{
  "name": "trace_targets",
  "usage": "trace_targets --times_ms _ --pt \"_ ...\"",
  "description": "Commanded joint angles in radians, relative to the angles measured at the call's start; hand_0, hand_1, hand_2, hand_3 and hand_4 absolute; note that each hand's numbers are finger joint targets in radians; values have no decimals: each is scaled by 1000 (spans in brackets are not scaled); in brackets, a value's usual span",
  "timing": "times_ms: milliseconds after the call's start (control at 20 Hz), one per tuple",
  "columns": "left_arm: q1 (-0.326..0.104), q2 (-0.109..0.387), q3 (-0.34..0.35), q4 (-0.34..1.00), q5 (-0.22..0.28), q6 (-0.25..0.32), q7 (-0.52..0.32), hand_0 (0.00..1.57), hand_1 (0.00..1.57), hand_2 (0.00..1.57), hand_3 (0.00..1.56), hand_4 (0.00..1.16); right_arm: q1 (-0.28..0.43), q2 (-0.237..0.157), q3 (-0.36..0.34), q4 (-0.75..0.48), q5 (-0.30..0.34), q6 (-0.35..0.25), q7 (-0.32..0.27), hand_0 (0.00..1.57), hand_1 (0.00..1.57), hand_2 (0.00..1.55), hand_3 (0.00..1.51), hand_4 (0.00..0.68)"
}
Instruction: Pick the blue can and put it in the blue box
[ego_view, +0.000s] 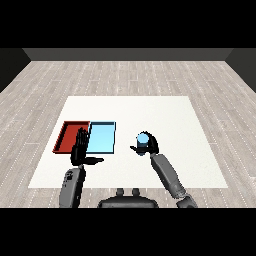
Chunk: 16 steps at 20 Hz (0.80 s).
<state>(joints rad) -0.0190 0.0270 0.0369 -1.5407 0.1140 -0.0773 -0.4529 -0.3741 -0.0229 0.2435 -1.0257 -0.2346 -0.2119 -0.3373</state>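
Observation:
The blue can (143, 139) stands upright in my right hand (148, 146), whose fingers and thumb curl round it; it sits right of the light blue tray, and I cannot tell whether it is touching the table. The light blue tray (102, 138) lies flat left of centre, with nothing in it. My left hand (80, 149) is open with straight fingers pointing away, over the seam between the red tray and the light blue tray, covering their near edges.
The red tray (71, 136) lies against the left side of the light blue tray. Both sit on the white table (165, 115), with grey wood floor around it.

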Motion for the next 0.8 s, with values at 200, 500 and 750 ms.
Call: trace_targets --times_ms 200,500,750 --pt "5 -26 -101 21 -38 40 42 0 0 0 0 0 12 -12 18 -204 61 0 83 1493 1493 1451 1405 648" --pt "-136 -27 -147 153 -18 54 82 0 0 0 0 0 -15 15 5 -235 83 24 42 1432 1432 1451 1424 661" --pt "-121 -27 -196 128 -5 95 124 0 0 0 0 0 -54 22 -50 -152 82 57 -4 1432 1432 1451 1424 661"
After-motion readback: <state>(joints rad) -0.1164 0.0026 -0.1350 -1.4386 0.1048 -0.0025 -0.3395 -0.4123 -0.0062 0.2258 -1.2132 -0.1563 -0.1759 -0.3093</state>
